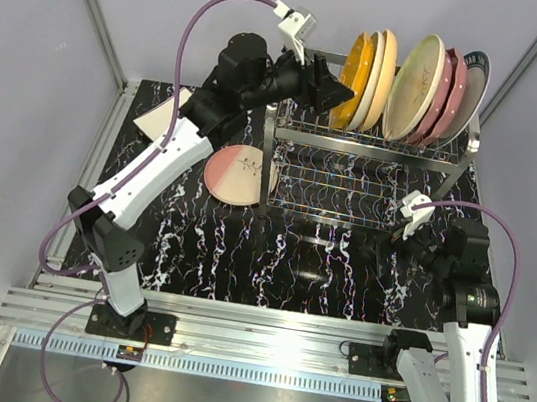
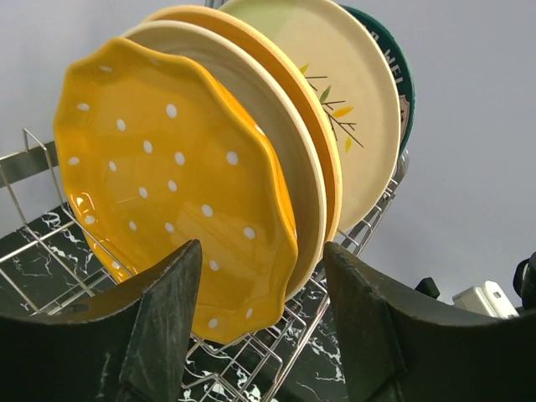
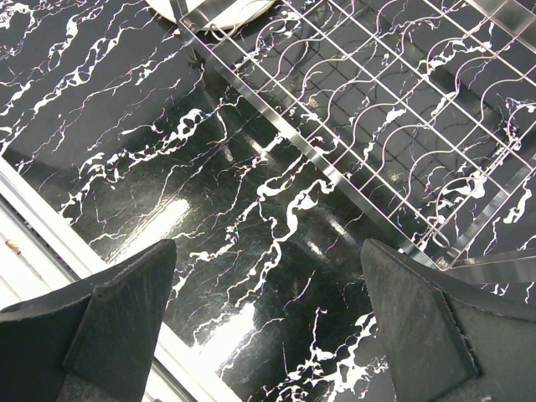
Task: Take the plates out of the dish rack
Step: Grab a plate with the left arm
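Plate (image 2: 167,193) stands by left end effector's (image 2: 261,254) jaws, contact unclear.

Chrome wire two-tier dish rack (image 1: 355,163): plates stand on edge in the upper tier. Yellow scalloped white-dotted plate (image 2: 167,193) is nearest, its lower rim by the left fingers (image 2: 159,327), contact unclear. Stacked beyond it are a cream plate (image 2: 280,167), an orange plate (image 2: 322,142), a twig-motif plate (image 2: 356,100) and a dark-rimmed plate (image 2: 400,75). Pink-cream round plate (image 1: 237,174) lies flat, well apart from those fingers.

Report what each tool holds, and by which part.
Nothing is held. The left tool is open by the yellow dotted plate, not gripping it, contact unclear; the right tool hangs open over the table.
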Robot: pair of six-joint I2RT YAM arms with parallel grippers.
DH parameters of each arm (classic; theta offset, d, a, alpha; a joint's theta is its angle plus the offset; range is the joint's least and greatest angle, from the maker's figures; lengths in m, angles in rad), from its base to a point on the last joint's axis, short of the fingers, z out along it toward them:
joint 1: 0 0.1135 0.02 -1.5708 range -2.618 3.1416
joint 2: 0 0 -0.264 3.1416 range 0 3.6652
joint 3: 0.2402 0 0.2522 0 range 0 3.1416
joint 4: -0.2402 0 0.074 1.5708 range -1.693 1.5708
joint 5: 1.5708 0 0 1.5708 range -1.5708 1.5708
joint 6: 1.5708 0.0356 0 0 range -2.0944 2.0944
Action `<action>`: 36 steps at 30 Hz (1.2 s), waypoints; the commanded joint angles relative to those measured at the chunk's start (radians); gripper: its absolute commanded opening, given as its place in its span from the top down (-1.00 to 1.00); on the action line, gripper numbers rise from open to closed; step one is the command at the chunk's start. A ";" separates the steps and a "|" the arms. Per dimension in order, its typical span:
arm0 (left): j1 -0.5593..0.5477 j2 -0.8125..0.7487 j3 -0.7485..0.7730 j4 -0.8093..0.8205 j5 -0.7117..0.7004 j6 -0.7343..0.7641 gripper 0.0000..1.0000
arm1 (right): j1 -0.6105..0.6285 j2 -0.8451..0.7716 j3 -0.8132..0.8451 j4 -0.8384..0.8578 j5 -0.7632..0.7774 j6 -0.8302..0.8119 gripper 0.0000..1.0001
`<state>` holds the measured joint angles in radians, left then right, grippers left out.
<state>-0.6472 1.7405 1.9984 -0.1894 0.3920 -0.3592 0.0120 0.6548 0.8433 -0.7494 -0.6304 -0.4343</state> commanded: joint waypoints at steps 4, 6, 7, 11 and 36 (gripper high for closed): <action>-0.015 0.016 0.069 0.008 0.039 0.012 -0.19 | -0.006 -0.007 0.002 0.024 -0.015 -0.015 -0.99; -0.020 0.016 0.066 0.007 0.041 0.028 -0.15 | -0.006 -0.007 0.002 0.024 -0.014 -0.015 -0.99; -0.020 0.016 0.068 0.004 0.036 0.034 -0.13 | -0.006 -0.007 0.003 0.024 -0.014 -0.014 -0.99; -0.028 0.024 0.068 -0.016 0.008 0.075 -0.04 | -0.007 -0.007 0.004 0.022 -0.015 -0.014 -0.99; -0.054 0.086 0.076 -0.012 0.027 0.255 0.35 | -0.007 -0.017 0.004 0.021 -0.015 -0.011 -0.99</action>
<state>-0.6964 1.8168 2.0331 -0.2356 0.4061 -0.1486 0.0120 0.6476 0.8429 -0.7498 -0.6304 -0.4347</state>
